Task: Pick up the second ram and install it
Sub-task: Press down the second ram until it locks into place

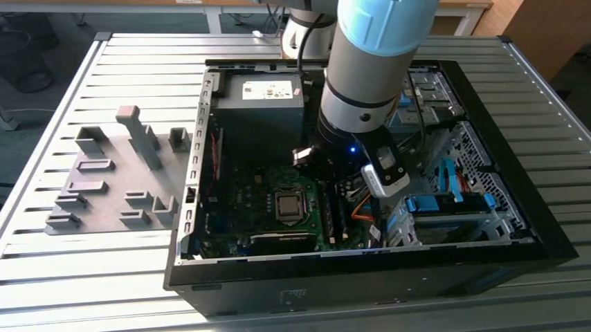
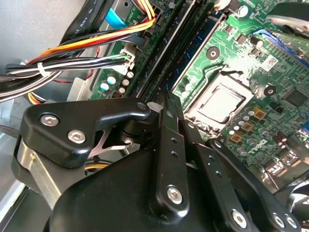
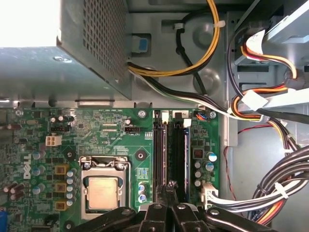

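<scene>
My gripper [image 3: 169,186] is shut, its black fingertips pressed together with nothing showing between them. It hangs low inside the open computer case [image 1: 517,228], right over one end of the two long dark memory slots [image 3: 169,154] beside the processor [image 3: 102,192]. In the second wrist view the gripper [image 2: 170,104] points at the same slots [image 2: 169,48]. The exterior view has the arm's wrist [image 1: 356,149] above the slots [image 1: 334,218]. Thin dark strips lie along the slots. I cannot tell whether the second ram is one of them.
A grey fixture plate [image 1: 111,200] with upright blocks lies on the slatted table at the exterior view's left. Inside the case, the power supply [image 1: 259,104] stands behind the board. Bundled cables [image 3: 270,193] and a drive cage [image 1: 443,214] crowd the side by the slots.
</scene>
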Motion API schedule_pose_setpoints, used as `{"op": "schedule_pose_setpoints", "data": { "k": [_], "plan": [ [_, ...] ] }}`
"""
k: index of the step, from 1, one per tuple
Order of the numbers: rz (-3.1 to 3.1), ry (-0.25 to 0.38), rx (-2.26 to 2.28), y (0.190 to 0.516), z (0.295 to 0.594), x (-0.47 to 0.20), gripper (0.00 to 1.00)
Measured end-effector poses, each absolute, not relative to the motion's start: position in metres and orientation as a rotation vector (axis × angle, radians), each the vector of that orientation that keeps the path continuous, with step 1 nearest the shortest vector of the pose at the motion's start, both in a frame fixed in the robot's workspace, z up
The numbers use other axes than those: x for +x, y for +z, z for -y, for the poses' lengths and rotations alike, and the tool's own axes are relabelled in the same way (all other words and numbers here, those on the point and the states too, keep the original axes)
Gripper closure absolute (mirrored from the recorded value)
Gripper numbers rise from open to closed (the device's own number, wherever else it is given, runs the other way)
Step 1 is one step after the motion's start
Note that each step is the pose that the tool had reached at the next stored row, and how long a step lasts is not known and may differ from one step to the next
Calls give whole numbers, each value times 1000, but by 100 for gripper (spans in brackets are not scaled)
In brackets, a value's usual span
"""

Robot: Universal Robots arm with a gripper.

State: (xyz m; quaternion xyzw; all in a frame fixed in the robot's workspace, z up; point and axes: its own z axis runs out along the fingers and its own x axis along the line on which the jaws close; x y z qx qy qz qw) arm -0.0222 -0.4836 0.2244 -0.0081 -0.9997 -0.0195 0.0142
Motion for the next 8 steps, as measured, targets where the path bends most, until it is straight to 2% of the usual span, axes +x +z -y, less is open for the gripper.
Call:
{"op": "schedule_pose_setpoints", "data": {
  "k": [8],
  "plan": [
    [3112,-60,-25,220,484,-22,89]
  ]
}}
